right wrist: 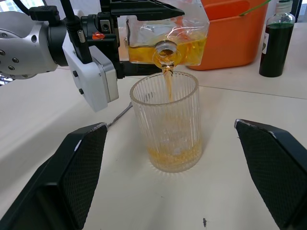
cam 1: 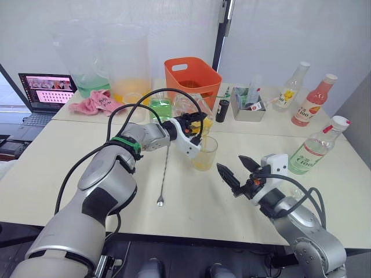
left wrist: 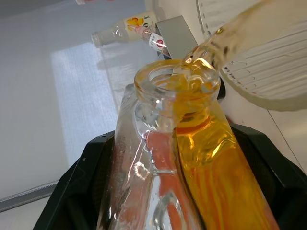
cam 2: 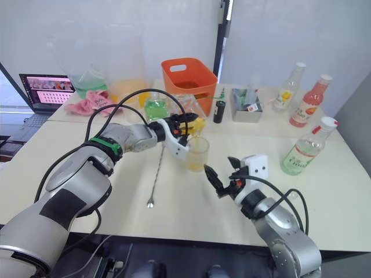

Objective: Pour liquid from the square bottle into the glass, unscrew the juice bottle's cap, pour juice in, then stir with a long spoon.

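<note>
My left gripper (cam 1: 193, 121) is shut on the square bottle (right wrist: 168, 36), holding it tipped over on its side above the glass (right wrist: 165, 122). A thin yellow stream runs from the bottle's neck into the glass, where a shallow layer of yellow liquid and bits lies at the bottom. Open and holding nothing, my right gripper (cam 1: 232, 164) hovers low over the table just in front and to the right of the glass. The long spoon (cam 1: 164, 174) lies flat on the table left of the glass. At the right stands the juice bottle (cam 1: 310, 152) with its cap (cam 1: 339, 122) on.
Behind the glass are an orange basket (cam 1: 192, 75), a small green-liquid bottle (cam 1: 161, 108), a dark bottle (cam 1: 222, 110) and a metal tray (cam 1: 248, 110). A yellow-labelled bottle (cam 1: 290, 88) and pink-liquid bottle (cam 1: 313, 101) stand back right. A laptop (cam 1: 46, 91) and pink cloth (cam 1: 93, 103) lie far left.
</note>
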Controlling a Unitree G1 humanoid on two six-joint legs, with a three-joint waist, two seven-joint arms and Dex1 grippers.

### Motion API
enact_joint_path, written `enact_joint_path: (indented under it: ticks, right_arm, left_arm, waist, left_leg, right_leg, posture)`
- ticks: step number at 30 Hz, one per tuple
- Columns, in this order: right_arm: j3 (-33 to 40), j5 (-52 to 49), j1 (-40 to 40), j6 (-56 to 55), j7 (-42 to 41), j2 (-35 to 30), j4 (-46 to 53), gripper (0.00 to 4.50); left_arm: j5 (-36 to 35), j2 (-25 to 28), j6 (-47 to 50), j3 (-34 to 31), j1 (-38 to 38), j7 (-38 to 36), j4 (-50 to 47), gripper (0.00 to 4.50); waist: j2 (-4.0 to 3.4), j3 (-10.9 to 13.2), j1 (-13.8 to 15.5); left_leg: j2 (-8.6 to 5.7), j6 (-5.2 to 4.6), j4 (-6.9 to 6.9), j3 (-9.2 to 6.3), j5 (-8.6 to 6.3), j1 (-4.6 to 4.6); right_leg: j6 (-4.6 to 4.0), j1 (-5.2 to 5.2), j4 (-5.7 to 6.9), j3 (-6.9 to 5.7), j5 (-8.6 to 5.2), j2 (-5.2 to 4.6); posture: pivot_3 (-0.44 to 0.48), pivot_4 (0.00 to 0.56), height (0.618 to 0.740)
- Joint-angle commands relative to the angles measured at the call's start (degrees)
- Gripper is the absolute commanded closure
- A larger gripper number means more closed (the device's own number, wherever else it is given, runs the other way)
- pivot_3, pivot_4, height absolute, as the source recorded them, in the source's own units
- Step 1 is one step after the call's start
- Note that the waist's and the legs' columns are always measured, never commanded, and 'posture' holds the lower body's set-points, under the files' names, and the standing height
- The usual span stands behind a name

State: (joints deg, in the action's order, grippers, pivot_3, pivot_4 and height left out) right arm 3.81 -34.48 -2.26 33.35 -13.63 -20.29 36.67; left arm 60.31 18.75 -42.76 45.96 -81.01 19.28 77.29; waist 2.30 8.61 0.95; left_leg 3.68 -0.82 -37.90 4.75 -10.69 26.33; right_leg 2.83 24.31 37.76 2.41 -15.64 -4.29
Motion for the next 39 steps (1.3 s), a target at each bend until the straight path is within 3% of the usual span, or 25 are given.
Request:
enact_joint_path:
  ticks: [1, 15, 25, 29, 31, 34, 37, 39]
  right_arm:
    - [1.56, -0.78, -0.46, 0.08, -0.04, -0.52, 3.0, 0.0]
    - [1.42, -0.84, -1.26, 0.21, -0.37, -1.06, 2.31, 0.0]
    - [3.68, -1.24, -4.17, 0.05, -3.17, -3.77, -1.41, 0.0]
    - [5.24, -1.89, -5.72, 0.12, -6.31, -6.56, -3.82, 0.0]
    - [6.03, -2.35, -5.99, 0.25, -7.3, -7.51, -4.23, 0.0]
    - [7.21, -3.27, -5.87, 0.51, -8.7, -8.72, -4.29, 0.0]
    - [7.98, -4.32, -5.87, 1.29, -10.11, -9.99, -4.18, 0.0]
    - [8.28, -4.72, -5.95, 1.77, -10.74, -10.53, -4.17, 0.0]
  left_arm:
    - [-2.97, 0.21, 0.1, -2.5, -2.98, 1.16, -1.52, 1.69]
    - [-13.17, 2.01, -4.44, -10.33, -2.19, -11.12, -2.24, 1.69]
    - [-35.69, 6.29, -6.82, -27.25, 1.54, -40.65, -5.86, 1.69]
    - [-52.96, 8.94, 8.88, -39.39, 5.61, -59.98, -12.42, 1.69]
    - [-58.11, 10.61, 19.24, -43.22, 7.95, -64.63, -18.2, 1.69]
    - [-64.85, 12.97, 39.63, -48.15, 13.28, -67.0, -31.18, 1.69]
    - [-70.5, 14.08, 59.98, -53.17, 18.93, -63.18, -44.98, 1.69]
    - [-72.24, 14.16, 68.28, -55.12, 21.6, -60.09, -51.82, 1.69]
  waist:
    - [0.0, 0.0, 0.0]
    - [0.0, 0.0, -0.2]
    - [0.0, 0.0, -0.29]
    - [0.0, 0.0, -0.38]
    - [-0.01, 0.0, -0.64]
    - [-0.01, 0.0, -1.18]
    - [-0.01, -0.01, -1.54]
    - [-0.01, -0.01, -1.32]
  left_leg:
    - [0.0, 0.0, 0.0, 0.0, 0.0, 0.0]
    - [0.0, 0.01, -0.03, -0.01, 0.0, 0.0]
    - [0.01, 0.01, -0.05, -0.02, 0.01, -0.08]
    - [0.01, 0.01, -0.09, -0.02, 0.01, -0.07]
    - [0.03, 0.01, -0.12, -0.05, 0.01, -0.08]
    - [0.08, 0.01, -0.11, -0.16, 0.01, -0.08]
    - [0.07, 0.01, -0.12, -0.28, 0.01, -0.08]
    - [0.05, 0.02, -0.16, -0.41, 0.02, -0.08]
  right_leg:
    - [0.0, 0.0, 0.0, 0.0, 0.0, 0.0]
    - [0.0, 0.0, 0.05, 0.0, 0.0, 0.0]
    - [-0.01, 0.0, 0.23, 0.0, 0.0, 0.0]
    - [-0.01, -0.01, 0.24, 0.0, 0.01, 0.0]
    - [-0.01, -0.01, 0.28, -0.01, 0.01, 0.02]
    - [-0.01, -0.01, 0.34, -0.01, 0.01, 0.1]
    - [-0.01, -0.06, 0.36, -0.02, 0.01, 0.1]
    - [-0.01, -0.11, 0.39, -0.04, 0.01, 0.09]
  posture:
    - [0.0, 0.15, 0.739]
    - [0.0, 0.15, 0.739]
    - [0.0, 0.15, 0.739]
    - [0.0, 0.15, 0.739]
    - [0.0, 0.15, 0.739]
    - [0.0, 0.15, 0.739]
    - [0.0, 0.15, 0.739]
    - [0.0, 0.15, 0.739]
